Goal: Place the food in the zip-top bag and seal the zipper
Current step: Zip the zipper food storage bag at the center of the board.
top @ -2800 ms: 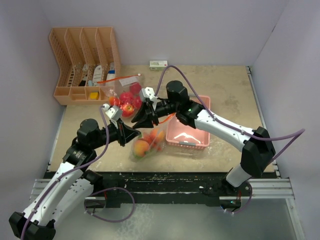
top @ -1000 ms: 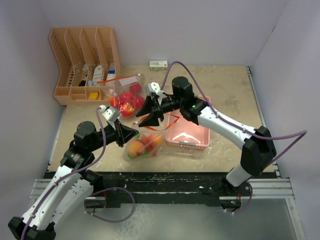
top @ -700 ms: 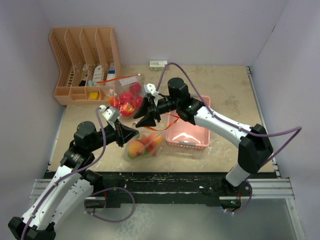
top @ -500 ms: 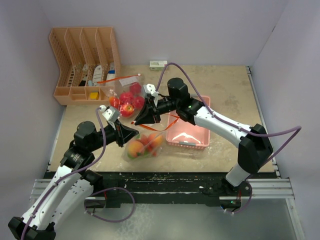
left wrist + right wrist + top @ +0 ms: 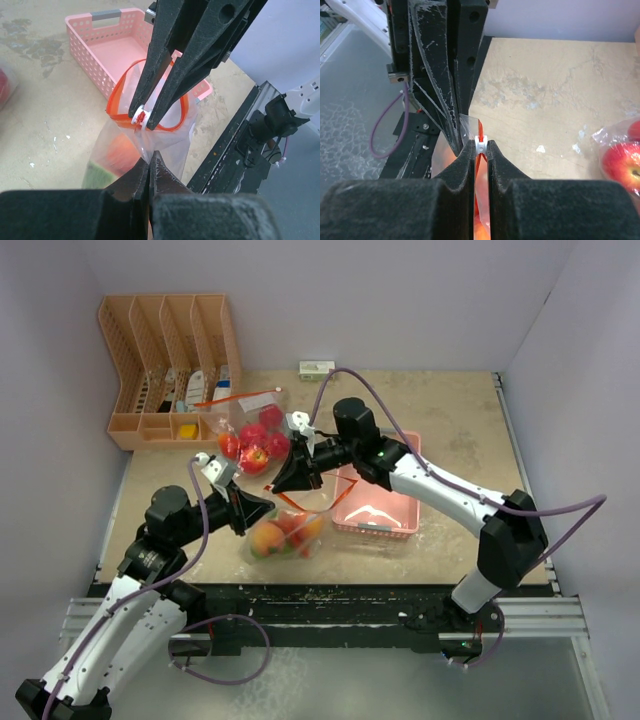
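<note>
Two grippers (image 5: 149, 156) (image 5: 480, 145) pinching one bag (image 5: 283, 536), one basket (image 5: 376, 527)

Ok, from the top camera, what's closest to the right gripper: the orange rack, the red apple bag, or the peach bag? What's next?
1. Peach bag: touching, the right gripper pinches its zipper.
2. Red apple bag: just behind, to the left.
3. Orange rack: far back-left corner.

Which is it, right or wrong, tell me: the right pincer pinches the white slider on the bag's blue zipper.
Wrong on colour: the zipper is orange, not blue, as the left wrist view shows. The right pincer does pinch the white slider.
</note>
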You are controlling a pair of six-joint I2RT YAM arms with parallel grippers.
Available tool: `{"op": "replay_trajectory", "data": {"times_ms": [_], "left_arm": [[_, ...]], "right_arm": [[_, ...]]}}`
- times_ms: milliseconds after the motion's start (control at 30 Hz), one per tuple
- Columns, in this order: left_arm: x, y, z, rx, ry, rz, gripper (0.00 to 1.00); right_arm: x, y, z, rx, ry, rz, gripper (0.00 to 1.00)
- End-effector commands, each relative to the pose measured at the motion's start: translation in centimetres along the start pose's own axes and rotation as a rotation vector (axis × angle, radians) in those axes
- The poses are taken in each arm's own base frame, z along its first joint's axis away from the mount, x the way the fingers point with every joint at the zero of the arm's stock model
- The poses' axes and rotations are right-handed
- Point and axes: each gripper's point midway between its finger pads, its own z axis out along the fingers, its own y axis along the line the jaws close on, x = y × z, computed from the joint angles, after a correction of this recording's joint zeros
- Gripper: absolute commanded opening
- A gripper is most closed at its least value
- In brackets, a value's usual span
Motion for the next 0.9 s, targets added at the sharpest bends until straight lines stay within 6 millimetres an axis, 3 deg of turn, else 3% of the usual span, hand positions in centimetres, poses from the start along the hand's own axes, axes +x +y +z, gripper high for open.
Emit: {"op": "replay_trajectory", "data": {"times_ms": [0,233,400,467,600,867], "left_arm": [[-3.4,-1.2,-0.5,0.020,-0.100,0.067,0.00],[-3.6,-1.0,-1.0,-0.005,-0.122,0.078,0.00],[-3.7,-1.1,-0.6,0.011,-0.118,0.080,0.00],[-3.9,-1.5,-0.5,0.041,-0.116,0.100,0.07],[-4.3,-2.6,-0.2,0.109,-0.086,0.155,0.23],[-6.0,-3.4,0.5,0.161,-0.088,0.236,0.31]], "right_arm": [[-0.2,-1.2,-1.9,0.117,0.032,-0.014,0.01],[0.9,-1.5,-3.3,0.140,0.059,0.017,0.01],[-2.5,0.4,-3.3,0.050,-0.018,-0.033,0.00],[-4.3,0.5,-3.3,0.037,-0.052,-0.072,0.00],[-5.7,1.5,-3.1,-0.037,-0.071,-0.079,0.00],[-5.9,2.3,-2.8,-0.060,-0.068,-0.063,0.00]]}}
